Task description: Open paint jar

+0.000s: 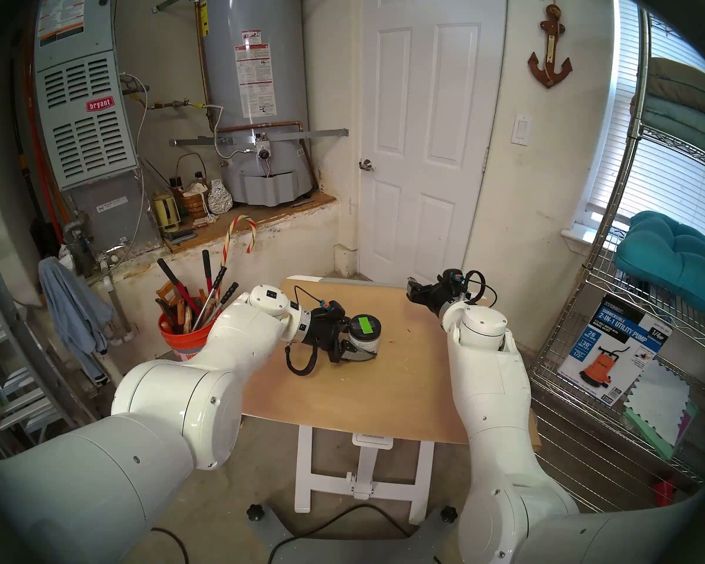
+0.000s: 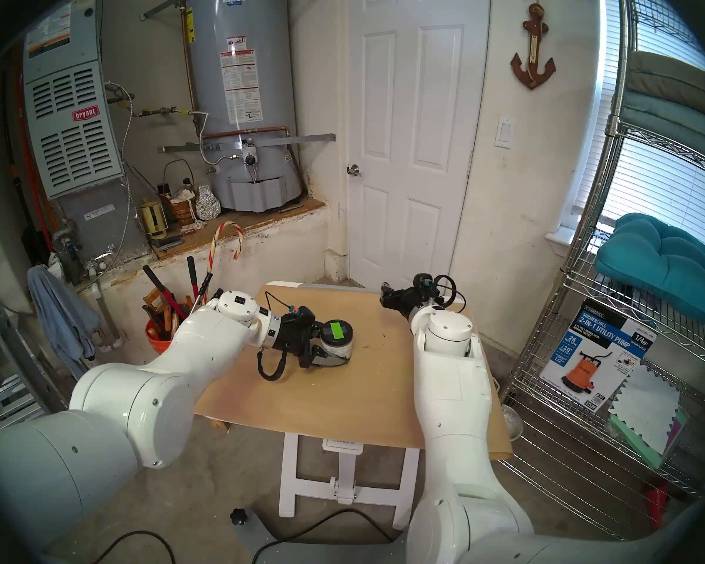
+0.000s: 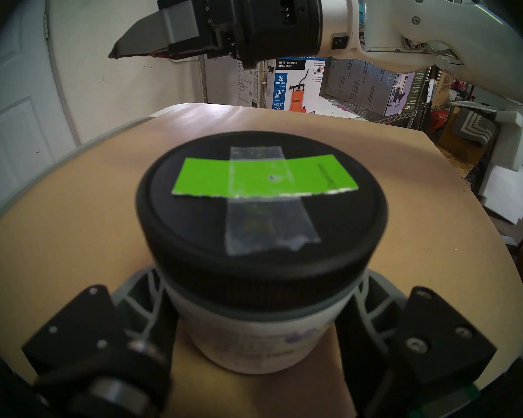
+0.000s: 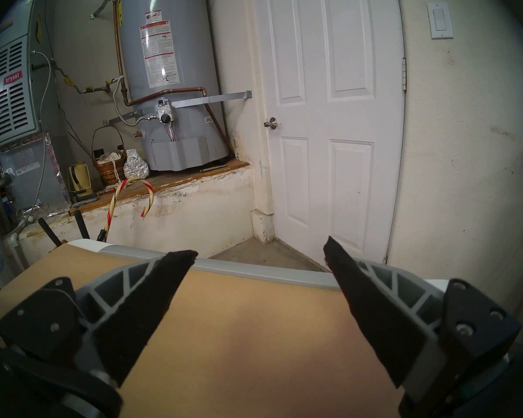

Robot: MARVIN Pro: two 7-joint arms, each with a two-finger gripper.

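The paint jar [image 1: 364, 339] stands upright mid-table on the brown paper-covered table [image 1: 342, 396]. It has a white-grey label and a black lid [image 3: 260, 227] with a bright green strip [image 3: 263, 176] taped across it. The lid is on. My left gripper [image 1: 366, 344] comes in from the left and is shut on the jar's body below the lid. Its fingers [image 3: 145, 302] press both sides. My right gripper [image 1: 411, 291] is open and empty, raised above the far right part of the table, apart from the jar. Its fingers [image 4: 163, 287] are spread wide.
An orange bucket of tools [image 1: 182, 341] stands on the floor left of the table. A wire shelf [image 1: 611, 388] with a pump box [image 1: 603, 347] stands to the right. A white door [image 1: 420, 144] and a water heater [image 1: 253, 103] are behind the table's far edge.
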